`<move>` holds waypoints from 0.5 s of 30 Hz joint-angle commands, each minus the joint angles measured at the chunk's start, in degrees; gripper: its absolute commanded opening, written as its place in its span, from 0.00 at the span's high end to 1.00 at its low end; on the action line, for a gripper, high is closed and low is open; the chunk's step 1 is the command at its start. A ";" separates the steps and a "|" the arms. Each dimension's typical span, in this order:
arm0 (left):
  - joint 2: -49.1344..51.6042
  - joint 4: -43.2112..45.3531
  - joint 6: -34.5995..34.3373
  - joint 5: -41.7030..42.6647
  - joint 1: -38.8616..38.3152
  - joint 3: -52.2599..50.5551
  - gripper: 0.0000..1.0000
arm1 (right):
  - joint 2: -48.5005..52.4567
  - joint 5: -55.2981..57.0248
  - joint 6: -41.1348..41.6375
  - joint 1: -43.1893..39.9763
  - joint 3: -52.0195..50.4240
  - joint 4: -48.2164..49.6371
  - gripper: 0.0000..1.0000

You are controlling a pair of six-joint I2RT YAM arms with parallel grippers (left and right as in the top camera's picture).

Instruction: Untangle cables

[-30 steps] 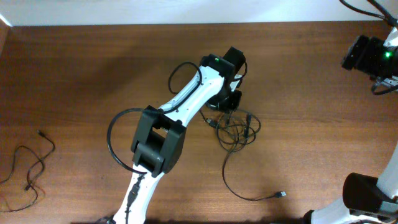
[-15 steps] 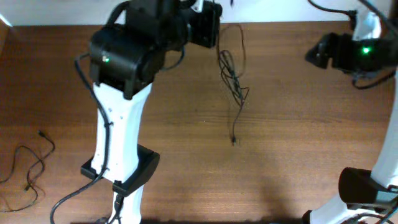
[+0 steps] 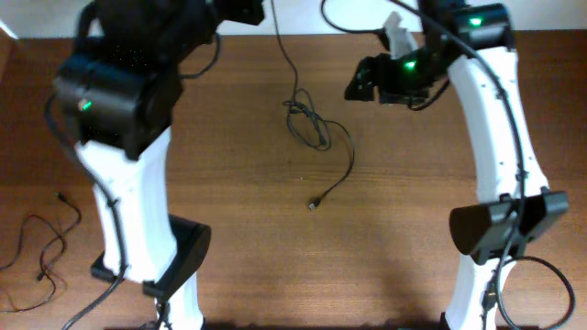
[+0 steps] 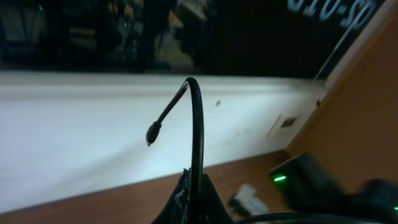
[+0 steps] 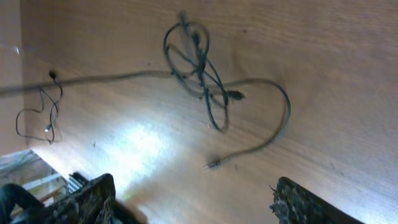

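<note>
Partway: my left end effector (image 4: 194, 198) grips a strand (image 4: 198, 130), right end effector (image 5: 193, 202) open, knot (image 3: 307, 124) at 12 o'clock not undone, one cable (image 3: 41, 243) apart at 8.

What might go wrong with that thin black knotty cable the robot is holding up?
The left gripper pinches the thin black cable close to its plug end, leaving only a short tail, so it might slip free. Its knotted loops are bunched together; pulling higher may tighten them. The open right gripper might grab several strands at once.
</note>
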 commanded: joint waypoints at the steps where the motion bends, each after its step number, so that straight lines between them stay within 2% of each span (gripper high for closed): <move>1: -5.38 0.61 -0.79 -1.75 1.40 0.59 1.00 | 2.10 -1.09 0.24 4.00 -0.15 4.52 0.18; 3: -5.75 -0.96 -1.22 -2.51 3.41 0.57 1.00 | 2.58 1.27 0.22 6.60 -0.17 8.33 0.18; 7: -5.73 -2.12 -1.44 -2.49 5.55 0.26 1.00 | 4.24 4.92 1.33 9.90 -0.28 9.22 0.19; 13: -5.73 -2.60 -1.66 -2.29 9.40 0.24 1.00 | 6.45 4.07 2.14 14.67 -2.47 7.76 0.21; 15: -5.73 -2.60 -1.66 -2.32 9.53 0.26 1.00 | 6.47 3.98 1.27 16.50 -5.77 10.29 0.22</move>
